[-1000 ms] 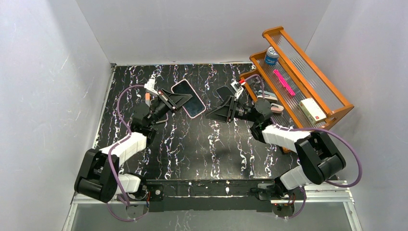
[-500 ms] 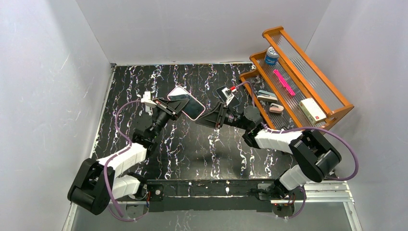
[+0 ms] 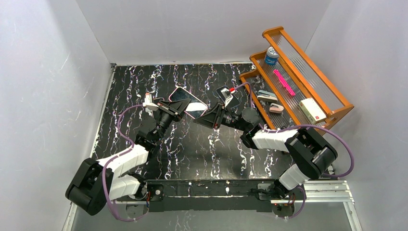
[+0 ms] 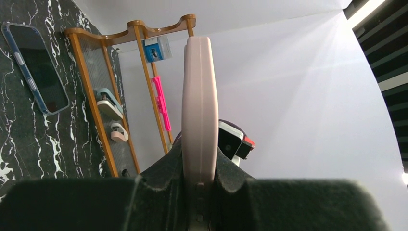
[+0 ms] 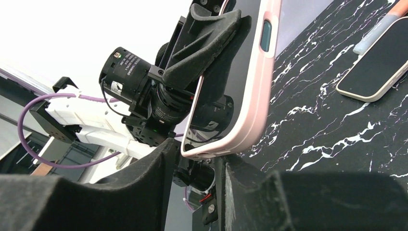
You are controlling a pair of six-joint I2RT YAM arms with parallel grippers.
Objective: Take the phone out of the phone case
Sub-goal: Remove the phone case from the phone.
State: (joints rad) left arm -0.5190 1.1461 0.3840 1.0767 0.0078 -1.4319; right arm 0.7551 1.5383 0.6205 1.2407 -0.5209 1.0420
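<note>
A phone in a pink phone case (image 3: 190,102) hangs above the marbled table, clamped at its left end by my left gripper (image 3: 174,108). The left wrist view shows the case (image 4: 199,96) edge-on and upright, with my left gripper (image 4: 199,192) shut tight on both faces. My right gripper (image 3: 206,118) is at the phone's right end. In the right wrist view the case's lower corner (image 5: 231,139) sits between the jaws of my right gripper (image 5: 195,178). The right finger is against it, and a narrow gap shows beside the left finger (image 5: 144,187).
A second phone in a dark bluish case (image 3: 225,94) lies flat on the table near the right arm; it also shows as a dark slab (image 4: 36,67) in the left wrist view. A wooden rack (image 3: 337,98) at the right holds a bottle (image 3: 271,55), a pink pen (image 3: 284,82) and a white box (image 3: 312,109).
My left gripper held the cased phone roughly in place. My right gripper moved left onto the phone's free end, and its jaws narrowed around it.
</note>
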